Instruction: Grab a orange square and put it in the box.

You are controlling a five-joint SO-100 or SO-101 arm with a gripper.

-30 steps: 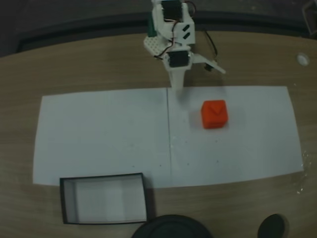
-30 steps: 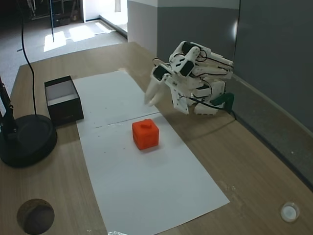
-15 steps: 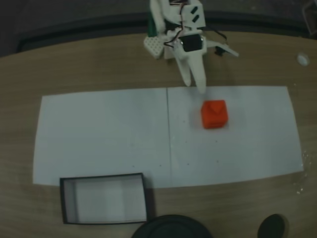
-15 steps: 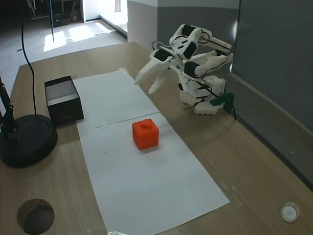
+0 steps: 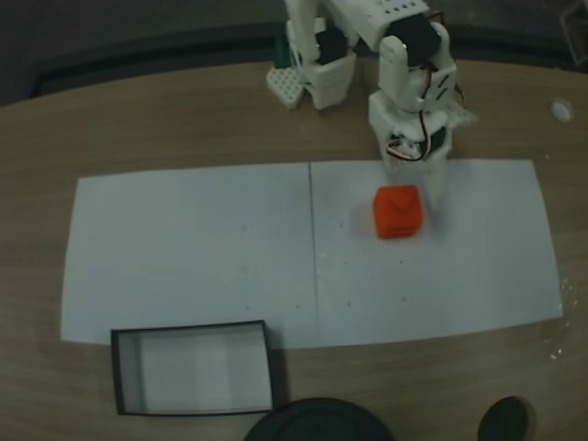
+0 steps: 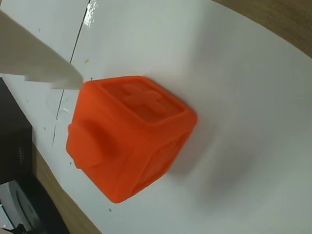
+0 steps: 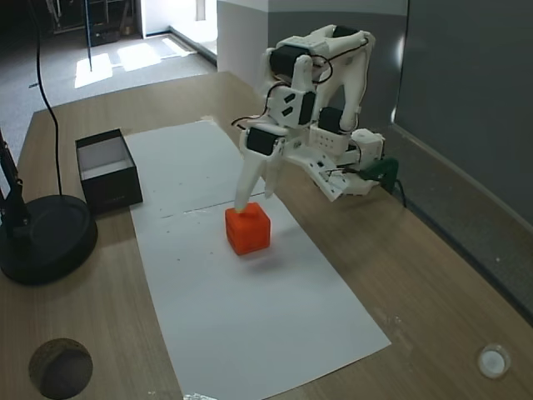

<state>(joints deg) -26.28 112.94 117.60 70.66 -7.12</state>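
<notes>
Where white paper lies, fingers [image 7: 241, 202] spread, near orange square [image 7: 248, 229]

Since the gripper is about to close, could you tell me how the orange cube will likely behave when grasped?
The orange square looks like rigid moulded plastic, so probably stiff and light. Its flat faces suggest it won't roll. Smooth rounded edges may slip if the gripper pinches off-centre.
</notes>
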